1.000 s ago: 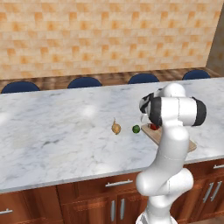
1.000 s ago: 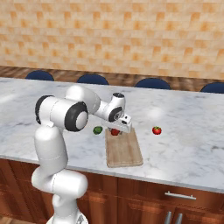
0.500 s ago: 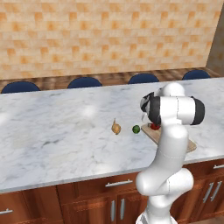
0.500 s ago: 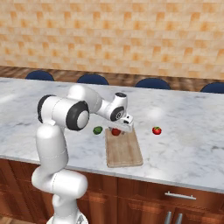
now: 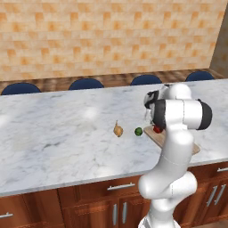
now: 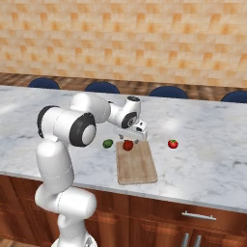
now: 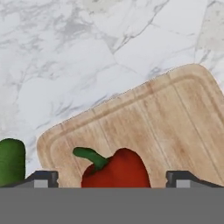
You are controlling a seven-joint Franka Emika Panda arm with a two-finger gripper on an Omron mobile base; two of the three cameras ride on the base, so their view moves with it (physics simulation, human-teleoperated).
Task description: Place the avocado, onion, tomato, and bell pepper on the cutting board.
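Hand view shows the fingers (image 7: 112, 179) spread wide either side of the red bell pepper (image 7: 116, 169), which lies released on the cutting board (image 7: 175, 122) near its corner, while the avocado (image 6: 108, 144) sits just beside the board on the worktop (image 6: 202, 159).

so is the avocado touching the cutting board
Apart. In the right base view the avocado sits on the marble with a strip of counter between it and the cutting board; the hand view shows the same gap.
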